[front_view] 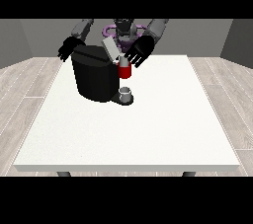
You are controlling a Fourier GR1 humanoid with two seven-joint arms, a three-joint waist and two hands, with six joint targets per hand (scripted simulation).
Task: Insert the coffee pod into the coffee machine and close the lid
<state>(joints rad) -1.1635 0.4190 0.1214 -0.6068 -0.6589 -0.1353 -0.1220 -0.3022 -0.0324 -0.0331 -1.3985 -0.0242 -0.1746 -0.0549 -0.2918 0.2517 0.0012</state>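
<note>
Front view: hand at the view's right [140,52] hangs spread-fingered, holding nothing, beside the coffee machine's [94,77] raised lid [110,49], presumably to close it; the other hand [67,50] hangs relaxed behind.

From my station I see a large white table [148,134] filling the middle of the view, its top a plain square slab with a thin pale edge along the near side. Two dark legs [63,173] poke out beneath that edge, at about 7 and 5 o'clock. Around the table runs a floor [22,85] of pale grey wood-look planks, visible at 9 and 3 o'clock. Behind, from 10 to 2 o'clock, stand flat grey walls [29,35], a darker panel [237,38] angling in at the right. Light is even and soft.
</note>
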